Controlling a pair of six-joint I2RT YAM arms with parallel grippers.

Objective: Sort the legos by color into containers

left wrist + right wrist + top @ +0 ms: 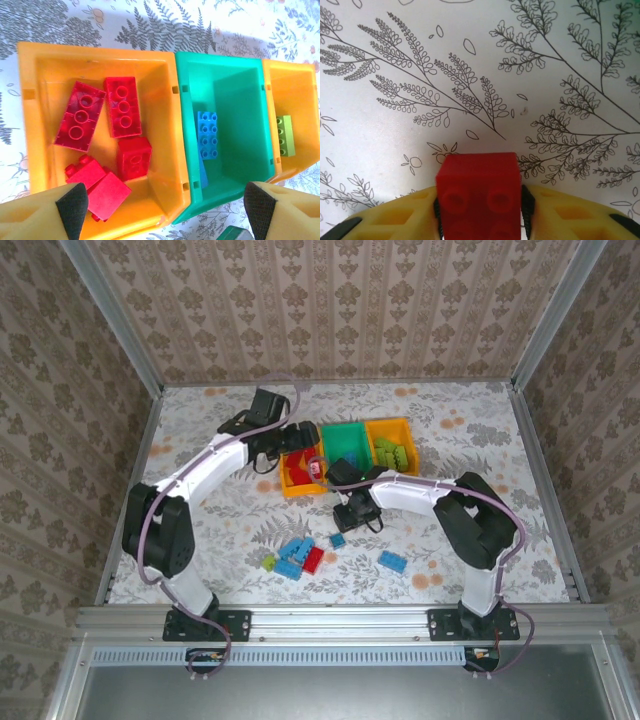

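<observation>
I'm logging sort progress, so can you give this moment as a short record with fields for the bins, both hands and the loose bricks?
left orange bin: red bricks
green bin: two blue bricks visible
right orange bin: lime-green bricks
left hand: open, empty, above the bins
right hand: shut on a red brick
loose bricks: blue, red and green, on the table in front of the bins
</observation>
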